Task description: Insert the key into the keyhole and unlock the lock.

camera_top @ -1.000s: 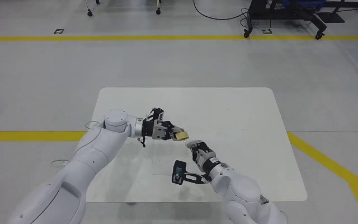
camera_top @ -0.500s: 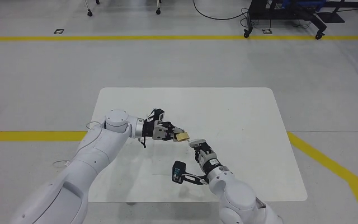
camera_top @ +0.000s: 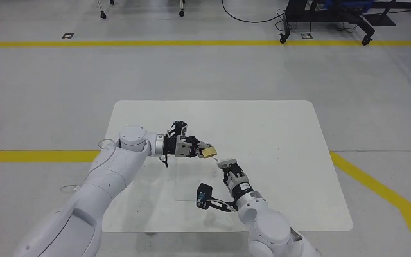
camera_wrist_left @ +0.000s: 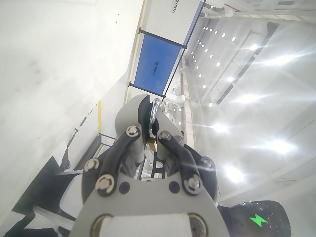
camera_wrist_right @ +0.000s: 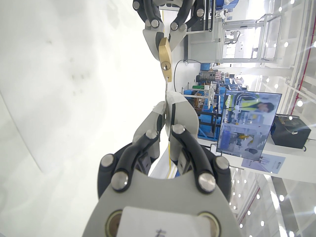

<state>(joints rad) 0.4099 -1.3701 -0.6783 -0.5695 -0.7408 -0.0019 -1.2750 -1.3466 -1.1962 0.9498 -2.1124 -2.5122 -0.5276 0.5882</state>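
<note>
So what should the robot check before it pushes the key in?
1. Left pincer holding the small brass padlock tight: ok, shut on it.
2. Right pincer holding the thin silver key: ok, shut on it.
3. Keyhole turned toward the key: ok.
4. Key tip lined up with the keyhole: not ok, it meets the padlock's edge, beside the hole.
5. Key already inside: not ok, it is outside.
6. Key's teeth turned the right way: cannot tell.
</note>
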